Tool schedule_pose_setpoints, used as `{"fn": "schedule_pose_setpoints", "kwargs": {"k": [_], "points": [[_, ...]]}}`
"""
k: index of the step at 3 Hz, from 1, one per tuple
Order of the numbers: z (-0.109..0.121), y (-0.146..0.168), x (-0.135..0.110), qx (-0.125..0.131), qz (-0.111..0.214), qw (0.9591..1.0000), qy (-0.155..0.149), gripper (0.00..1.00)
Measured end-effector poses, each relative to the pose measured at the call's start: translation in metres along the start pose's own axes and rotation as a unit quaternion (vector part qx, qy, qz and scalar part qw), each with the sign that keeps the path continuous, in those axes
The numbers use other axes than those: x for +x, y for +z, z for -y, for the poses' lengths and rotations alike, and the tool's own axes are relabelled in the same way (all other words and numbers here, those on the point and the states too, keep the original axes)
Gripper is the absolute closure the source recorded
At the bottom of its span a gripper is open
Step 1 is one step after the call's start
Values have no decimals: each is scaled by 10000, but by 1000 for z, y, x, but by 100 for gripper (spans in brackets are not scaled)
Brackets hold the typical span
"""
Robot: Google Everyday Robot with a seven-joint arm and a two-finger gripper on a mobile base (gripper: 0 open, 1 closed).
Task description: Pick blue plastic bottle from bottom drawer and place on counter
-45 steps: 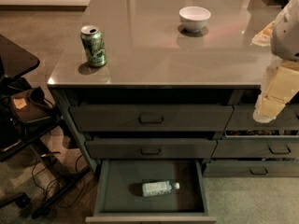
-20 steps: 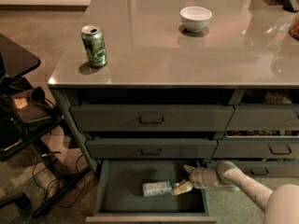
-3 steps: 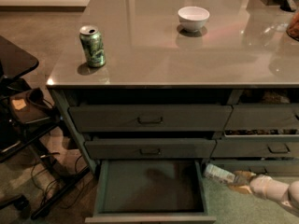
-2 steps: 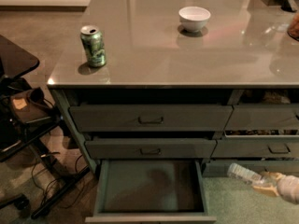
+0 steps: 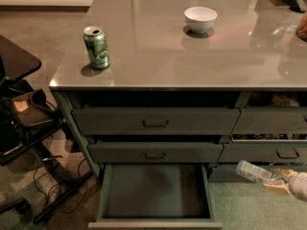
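The bottom drawer stands open and bare. The blue plastic bottle is out, hanging low just right of it, with the gripper clamped on its end. Lifting it onto the counter remains.

**No readable text**

You can read nothing here. The green can at ten o'clock shows only pattern. The blue plastic bottle, clasped by the gripper at four o'clock, shows a pale label without legible words.
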State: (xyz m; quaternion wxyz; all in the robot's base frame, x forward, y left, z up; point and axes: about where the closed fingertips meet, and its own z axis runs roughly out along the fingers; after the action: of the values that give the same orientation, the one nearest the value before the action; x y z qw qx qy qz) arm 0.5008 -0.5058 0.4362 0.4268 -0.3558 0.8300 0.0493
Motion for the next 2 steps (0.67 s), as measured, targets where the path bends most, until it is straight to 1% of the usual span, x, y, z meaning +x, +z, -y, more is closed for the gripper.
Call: {"fn": "schedule_pose_setpoints", "kwargs": {"k": [1,2], "points": [[-1,-18,-22,-39,138,9998,-162,100],[9,-71,-83,206,286,9982,-485,100]]}}
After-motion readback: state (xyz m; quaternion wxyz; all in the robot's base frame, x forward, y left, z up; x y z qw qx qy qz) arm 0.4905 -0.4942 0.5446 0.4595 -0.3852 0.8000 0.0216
